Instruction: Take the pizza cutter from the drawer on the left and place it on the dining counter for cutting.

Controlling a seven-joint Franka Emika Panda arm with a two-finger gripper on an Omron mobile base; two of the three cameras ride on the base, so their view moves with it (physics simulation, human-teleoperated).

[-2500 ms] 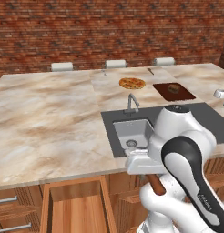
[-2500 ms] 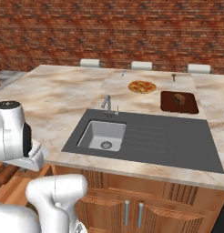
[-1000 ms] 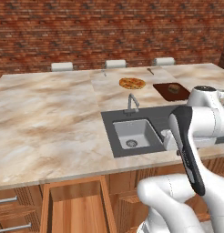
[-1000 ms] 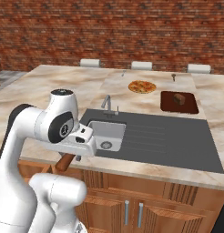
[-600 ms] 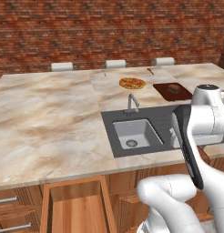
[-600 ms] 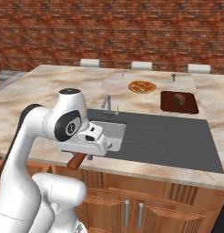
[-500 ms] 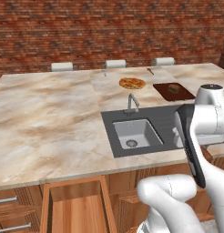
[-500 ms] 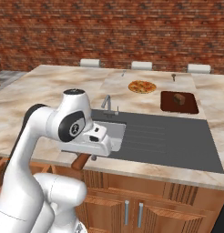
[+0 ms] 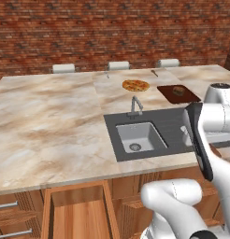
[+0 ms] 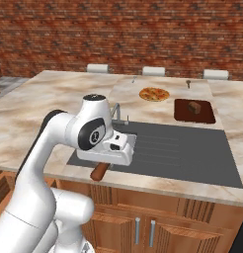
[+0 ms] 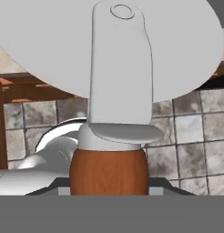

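1. Pizza cutter [image 11: 114,113]: clamped by its wooden handle in the gripper [image 10: 104,160], carried at the near edge of the dining counter [image 9: 51,121], in front of the sink [image 10: 158,143].
2. Gripper state: closed on the handle; fingers part-way apart because of handle thickness.
3. Orientation, from the right base view: brown handle [image 10: 100,172] pointing down and toward the near side below the hand, over the counter's front edge.
4. Handling estimate: rigid throughout, light, weight biased toward the steel wheel. Wooden handle thick and round, likely to roll if set down carelessly. Blade edge sharp; to be kept clear of stone to avoid chipping.
5. Recommended hold: mid-handle, behind the metal collar, as at present.
6. Hand view: large grey disc blade and flat shank close up, handle top at the bottom; tiled floor beyond. Blade detail not legible in either base view.
7. Left base view: open drawer [image 9: 77,214] at near left, interior bare wood.
8. Base views, far side: pizza [image 10: 153,94] and cutting board [image 10: 193,110] beyond the sink.
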